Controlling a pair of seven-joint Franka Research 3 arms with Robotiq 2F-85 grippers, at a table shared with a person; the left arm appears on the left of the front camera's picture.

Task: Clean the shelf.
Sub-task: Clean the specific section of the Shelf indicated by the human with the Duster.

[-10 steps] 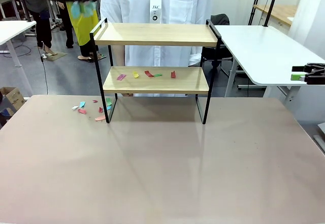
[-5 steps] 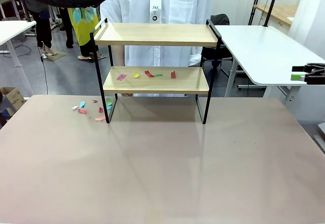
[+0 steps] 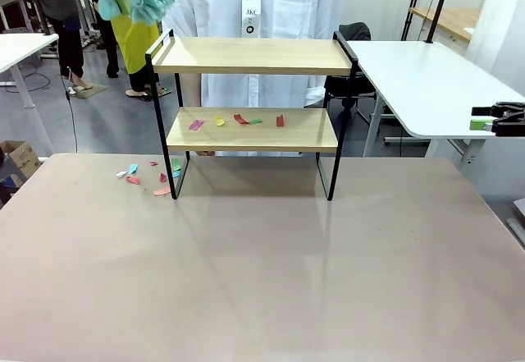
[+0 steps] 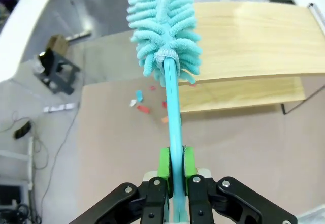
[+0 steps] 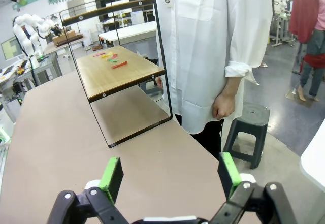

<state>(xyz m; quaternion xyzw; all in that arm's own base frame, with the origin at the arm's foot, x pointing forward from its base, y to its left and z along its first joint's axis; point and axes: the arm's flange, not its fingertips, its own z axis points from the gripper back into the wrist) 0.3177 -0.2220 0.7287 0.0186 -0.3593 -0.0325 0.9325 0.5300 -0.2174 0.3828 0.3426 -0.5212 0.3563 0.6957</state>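
While the left tool [image 4: 175, 164] clamps a teal duster [image 4: 162, 31] near the shelf [image 3: 250, 54], the right tool [image 5: 170, 177] stands open.

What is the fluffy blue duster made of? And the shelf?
The duster looks like soft microfibre or chenille: lots of fuzzy teal strands, on a smooth, probably plastic handle. The shelf has light boards with wood grain, matte, maybe real wood or laminate, in a thin black frame, likely painted metal.
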